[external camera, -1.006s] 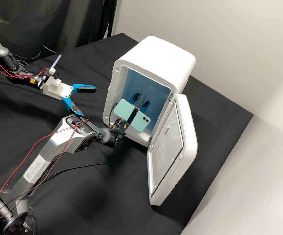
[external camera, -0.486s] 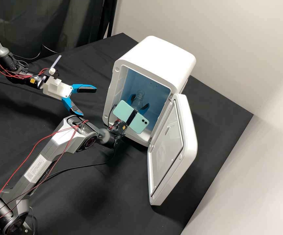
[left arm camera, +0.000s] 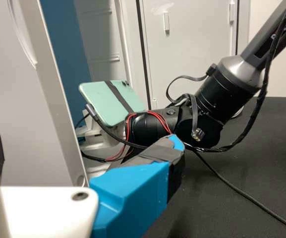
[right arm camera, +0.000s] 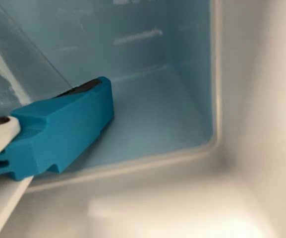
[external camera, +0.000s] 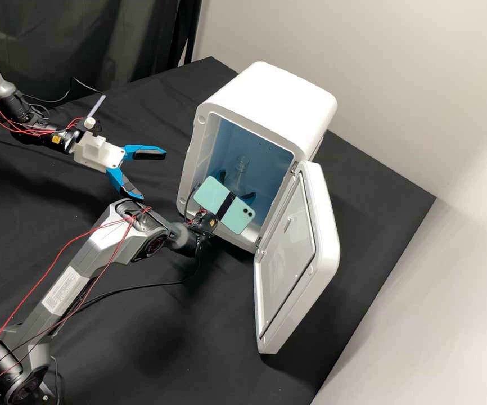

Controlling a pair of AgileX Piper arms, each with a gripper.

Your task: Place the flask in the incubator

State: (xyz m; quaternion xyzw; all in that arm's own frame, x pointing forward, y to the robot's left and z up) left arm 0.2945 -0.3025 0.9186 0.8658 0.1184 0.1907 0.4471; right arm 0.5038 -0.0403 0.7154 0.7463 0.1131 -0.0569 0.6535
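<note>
Glass, clear and narrow-necked: we see the flask [external camera: 242, 169] upright inside the smooth white incubator [external camera: 266, 98], between the right fingers [external camera: 249, 196], spread apart; left fingers [external camera: 145, 151] gape too.

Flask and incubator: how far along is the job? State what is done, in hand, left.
Done: door open, flask upright inside the incubator. In hand: right gripper is inside, at the flask; jaws open. Left: withdraw the gripper, perhaps close the door.
</note>
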